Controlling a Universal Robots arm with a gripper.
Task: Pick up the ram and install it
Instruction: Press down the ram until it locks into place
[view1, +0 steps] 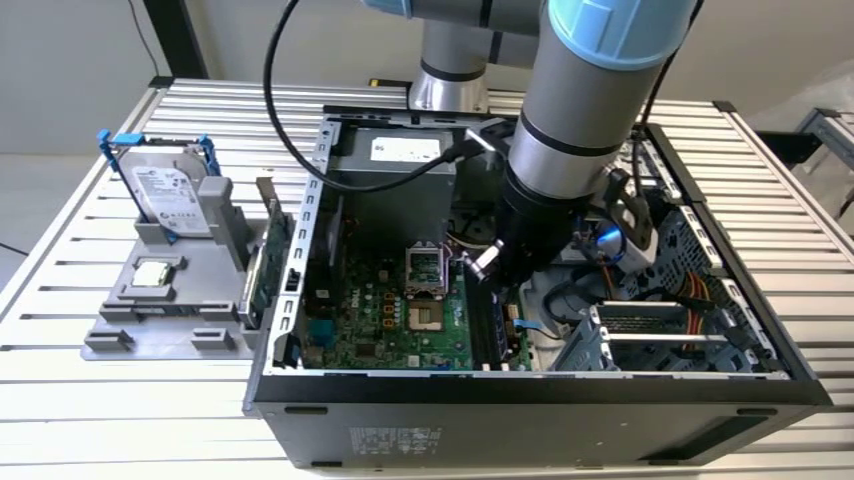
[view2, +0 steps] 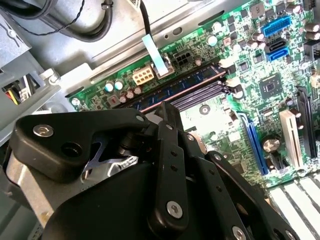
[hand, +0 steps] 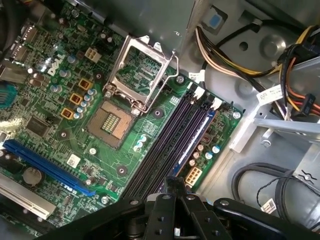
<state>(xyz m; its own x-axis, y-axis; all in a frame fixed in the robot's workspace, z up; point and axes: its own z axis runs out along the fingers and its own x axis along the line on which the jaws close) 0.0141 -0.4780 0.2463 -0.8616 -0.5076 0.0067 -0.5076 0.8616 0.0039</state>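
Observation:
The ram (hand: 196, 136) is a dark blue-green stick standing on edge in the outermost memory slot of the motherboard (hand: 150, 112), beside the white latches; the second wrist view shows its row of chips (view2: 190, 82). My gripper (view1: 483, 265) reaches down inside the open computer case (view1: 534, 385), right over the memory slots. In both wrist views the black fingers (hand: 165, 205) come together at the tip, and the gripper (hand: 173, 182) (view2: 167, 107) hangs over one end of the ram. I cannot tell whether the tip touches the stick.
The empty processor socket (hand: 111, 121) and its raised metal frame lie beside the slots. Cable bundles (hand: 280, 45) and a drive cage flank the board. On the exterior view's left, a grey fixture (view1: 167, 310) holds a hard drive (view1: 174, 195) and a green card (view1: 274, 265).

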